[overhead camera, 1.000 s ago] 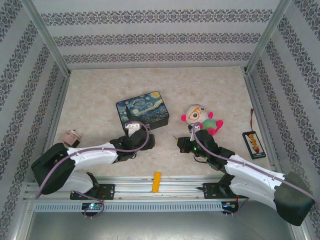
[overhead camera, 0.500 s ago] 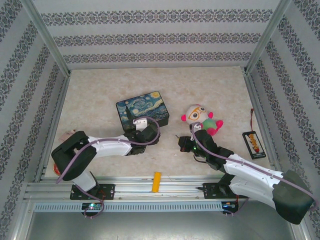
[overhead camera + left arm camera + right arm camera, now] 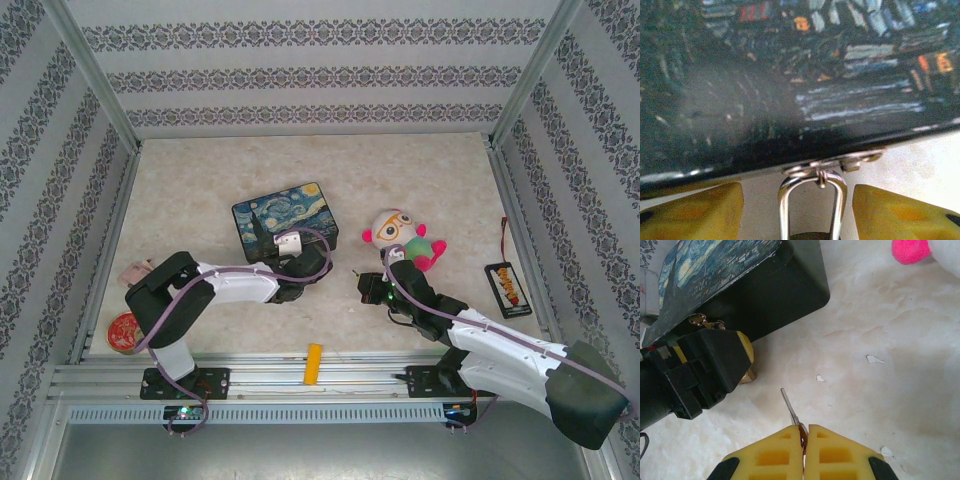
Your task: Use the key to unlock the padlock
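Just now you began closing the still-spread left gripper [image 3: 797, 212] around the silvery-shackled brass padlock [image 3: 785, 200], steadying it for the thin dark-grey metal key [image 3: 790, 407] pinched in your right gripper [image 3: 805, 432].

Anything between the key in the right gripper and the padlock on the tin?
The table between the key and the padlock is bare. But the left gripper straddles the padlock, and one of its fingers covers most of the body in the right wrist view; just a brass corner shows. Keyhole not visible.
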Motion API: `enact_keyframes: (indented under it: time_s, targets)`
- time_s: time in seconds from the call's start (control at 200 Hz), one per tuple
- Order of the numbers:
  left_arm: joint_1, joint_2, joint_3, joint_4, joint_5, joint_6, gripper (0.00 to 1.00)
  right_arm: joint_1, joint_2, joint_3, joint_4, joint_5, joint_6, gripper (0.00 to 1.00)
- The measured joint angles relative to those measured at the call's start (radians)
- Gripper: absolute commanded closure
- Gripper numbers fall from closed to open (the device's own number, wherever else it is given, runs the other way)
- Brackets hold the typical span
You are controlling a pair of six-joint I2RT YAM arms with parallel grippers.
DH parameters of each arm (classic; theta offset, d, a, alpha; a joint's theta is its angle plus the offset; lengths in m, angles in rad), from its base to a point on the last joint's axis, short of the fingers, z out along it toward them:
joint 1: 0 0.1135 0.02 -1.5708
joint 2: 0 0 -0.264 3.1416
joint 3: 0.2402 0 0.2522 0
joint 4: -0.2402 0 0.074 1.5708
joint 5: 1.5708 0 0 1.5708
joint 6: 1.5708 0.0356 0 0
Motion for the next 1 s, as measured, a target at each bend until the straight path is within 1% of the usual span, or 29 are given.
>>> enact_keyframes:
  time_s: [0.13, 0.33, 0.68, 0.825, 0.999]
  targets:
    - [0.0, 0.031, 0.015, -0.006, 0.0, -0.003, 0.42, 0.0, -0.002, -0.002, 0.0, 0.0, 0.0, 1.0]
    - [0.0, 0.068, 0.034, -0.014, -0.002, -0.003, 0.47, -0.002, -0.006, -0.014, 0.0, 0.0, 0.0, 1.0]
    - [0.0, 0.088, 0.058, -0.046, -0.025, -0.006, 0.55, -0.015, -0.008, -0.015, 0.001, -0.001, 0.0, 1.0]
    - [0.0, 0.091, 0.063, -0.053, -0.029, -0.007, 0.56, -0.015, -0.004, -0.015, 0.004, -0.002, 0.0, 1.0]
    - [0.0, 0.098, 0.068, -0.062, -0.04, -0.007, 0.66, -0.015, 0.008, -0.015, 0.005, -0.005, 0.001, 1.0]
